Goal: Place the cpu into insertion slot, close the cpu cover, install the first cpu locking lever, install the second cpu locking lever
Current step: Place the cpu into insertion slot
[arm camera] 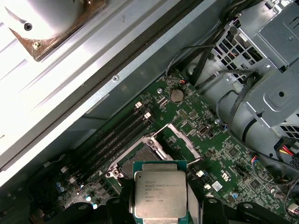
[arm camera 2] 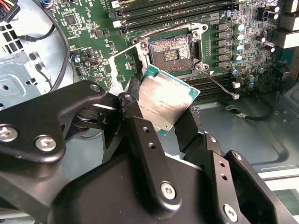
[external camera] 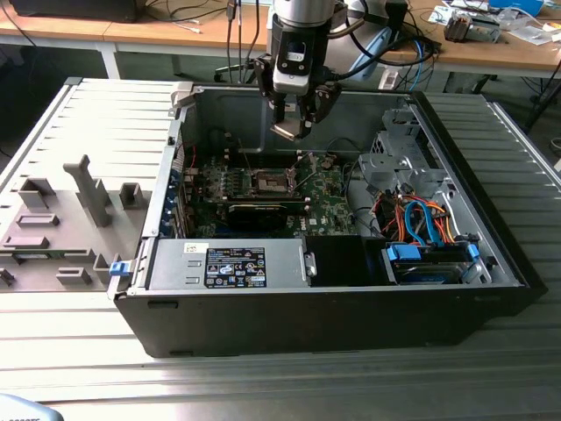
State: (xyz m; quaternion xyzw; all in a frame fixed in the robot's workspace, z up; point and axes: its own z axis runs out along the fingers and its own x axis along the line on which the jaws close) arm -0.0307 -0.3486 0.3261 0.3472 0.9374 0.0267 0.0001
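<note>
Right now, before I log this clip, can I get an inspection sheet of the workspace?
Surface: ribbed metal table carrying the open computer case.
Job's things: cpu held clear of the empty insertion slot; cpu cover open.
Clutter: grey fixture tray at the exterior view's left.
Grippers: gripper, fingers shut on the cpu.
Cables: orange and blue cables inside the case.
Surroundings: wooden desks behind.

1. The cpu (arm camera: 160,193) has several short lines of dark print on its metal top, in the first wrist view.
2. The power supply box (external camera: 285,263), lower middle of the exterior view, bears a dark label (external camera: 235,267) with pale print.
3. A white sticker (external camera: 195,249) sits just beside that label; its print is too small to tell.
</note>
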